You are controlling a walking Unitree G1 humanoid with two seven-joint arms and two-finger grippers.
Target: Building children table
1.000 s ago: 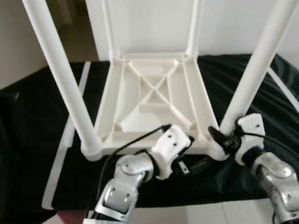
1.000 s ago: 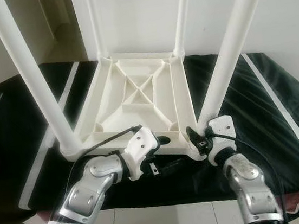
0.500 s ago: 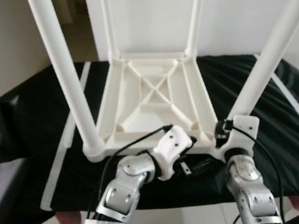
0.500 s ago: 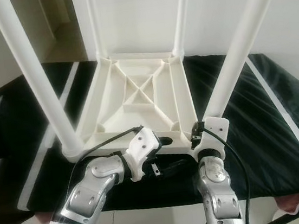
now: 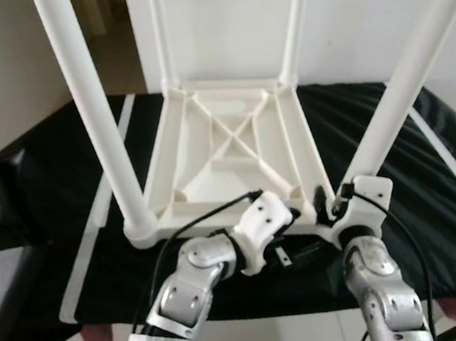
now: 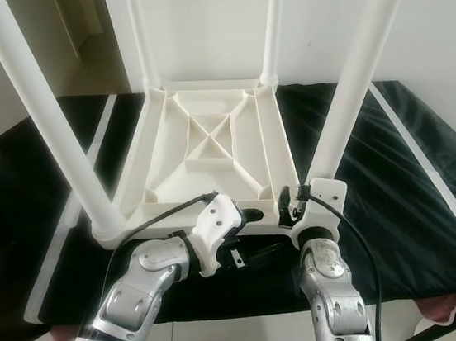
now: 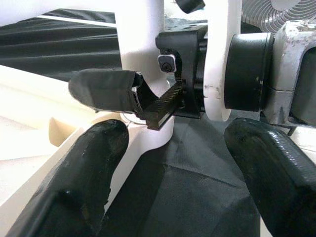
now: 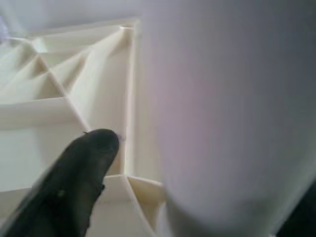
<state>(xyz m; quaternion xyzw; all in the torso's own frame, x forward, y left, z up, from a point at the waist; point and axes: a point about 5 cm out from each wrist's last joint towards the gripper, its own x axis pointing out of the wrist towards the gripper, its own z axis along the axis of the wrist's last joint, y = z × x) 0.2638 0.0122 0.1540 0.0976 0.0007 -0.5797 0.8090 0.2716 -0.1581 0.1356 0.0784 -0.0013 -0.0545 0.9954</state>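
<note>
Nearest the robot, the left end effector (image 5: pixel 283 243) sits at the near edge of the upturned table (image 5: pixel 234 149), just below its rim. In its wrist view the fingers (image 7: pixel 81 190) are spread wide, so it holds nothing. Just beside it, the right end effector (image 5: pixel 338 200) is at the base of the near right leg (image 5: pixel 404 82). One finger (image 8: pixel 74 180) lies against the ribbed underside next to the leg, but whether the pair is pinching the leg cannot be told.

The table lies top-down on the black-covered desk (image 5: pixel 37 177), and all four legs stand up in their corner sockets.

The step in hand looks like seating or tightening that near right leg. To do it well, the right end effector should grip low, close to the socket, and turn or push along the leg's axis, not sideways. The left one would do better closing on the rim to stop the tabletop sliding on the cloth. The near left leg (image 5: pixel 92 112) and the two far legs (image 5: pixel 297 20) need no attention.
</note>
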